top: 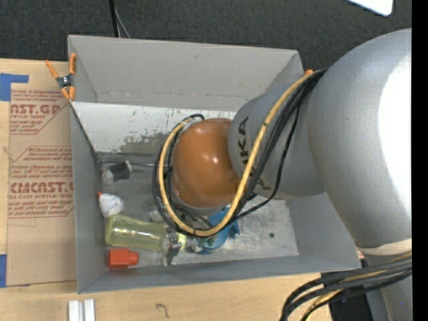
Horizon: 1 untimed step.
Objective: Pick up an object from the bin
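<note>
So the blue plastic thing (219, 237) sits on the bin (87, 179) floor by the near wall, roughly mid-bin, half hidden under the arm's orange cover (200, 162) and its looped cables (162, 179). The gripper (174, 243) pokes out just left of it, low at the floor. Honestly can't tell if it's spread or pressed together, and I see nothing pinched in it. Touching its left side is one yellowish clear bottle (132, 233) lying flat. One red cap (122, 258) lies nearer, in the near-left corner, one white lump (109, 203) just beyond the bottle, and one small dark grey piece (119, 171) farther back. Five loose things, one of each.
</note>
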Tool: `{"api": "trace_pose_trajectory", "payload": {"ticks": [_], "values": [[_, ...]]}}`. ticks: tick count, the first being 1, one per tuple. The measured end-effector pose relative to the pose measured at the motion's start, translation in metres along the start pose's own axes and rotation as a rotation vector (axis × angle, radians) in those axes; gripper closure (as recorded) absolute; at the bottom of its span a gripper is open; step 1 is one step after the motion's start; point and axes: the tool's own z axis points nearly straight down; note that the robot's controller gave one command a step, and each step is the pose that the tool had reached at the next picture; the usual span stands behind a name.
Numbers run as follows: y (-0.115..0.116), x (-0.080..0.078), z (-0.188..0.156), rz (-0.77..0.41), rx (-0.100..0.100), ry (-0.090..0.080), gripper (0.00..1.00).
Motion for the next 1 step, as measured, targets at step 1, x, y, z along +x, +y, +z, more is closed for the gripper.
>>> {"api": "trace_pose_trajectory", "payload": {"ticks": [1], "values": [[0.0000,0.0001,-0.0117,0.000,0.000,0.001,1.00]]}}
